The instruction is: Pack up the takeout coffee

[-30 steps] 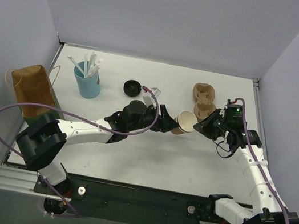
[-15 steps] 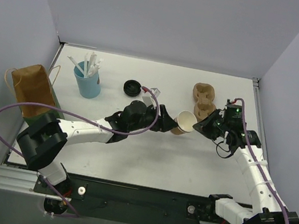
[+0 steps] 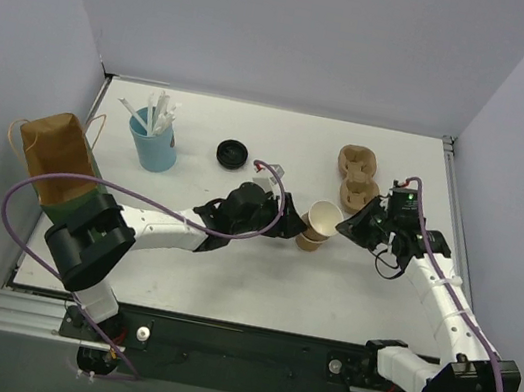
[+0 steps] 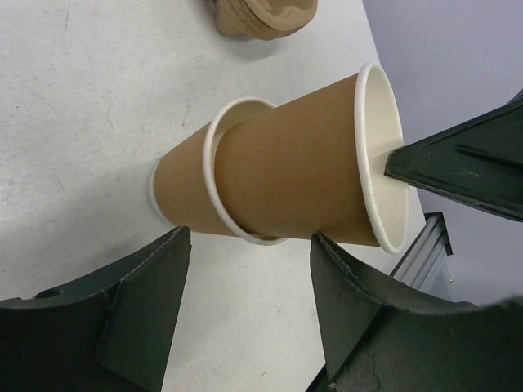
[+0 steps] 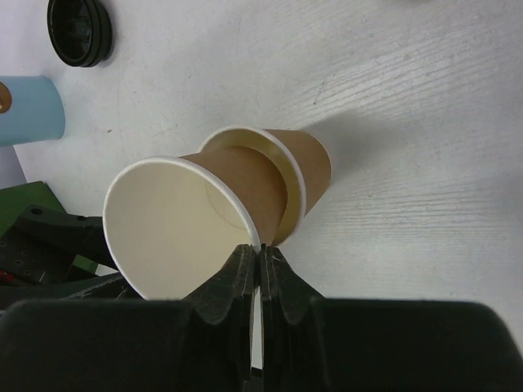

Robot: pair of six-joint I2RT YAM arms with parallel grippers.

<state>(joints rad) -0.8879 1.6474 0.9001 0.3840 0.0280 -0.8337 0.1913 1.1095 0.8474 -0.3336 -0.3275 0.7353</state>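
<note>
Two tan paper cups are nested and tilted over the middle of the table, with no lid on them. The inner cup (image 3: 325, 214) (image 5: 192, 224) (image 4: 310, 175) shows its cream inside, and my right gripper (image 3: 346, 223) (image 5: 260, 249) is shut on its white rim. The outer cup (image 3: 307, 238) (image 4: 184, 192) (image 5: 306, 167) has slid part way off it, base down toward the table. My left gripper (image 3: 290, 223) (image 4: 249, 269) is open, its fingers just short of the cups and not touching them. The black lid (image 3: 232, 154) (image 5: 79, 31) lies apart at the back.
A brown pulp cup carrier (image 3: 357, 175) (image 4: 261, 16) sits behind the right gripper. The blue cup of white straws (image 3: 153, 141) (image 5: 29, 110) stands at the back left, and a brown paper bag (image 3: 56, 155) stands at the left edge.
The left gripper has moved down beside the cups. The outer cup has slipped down from the inner one, so both now show. The right gripper keeps its hold on the rim.
</note>
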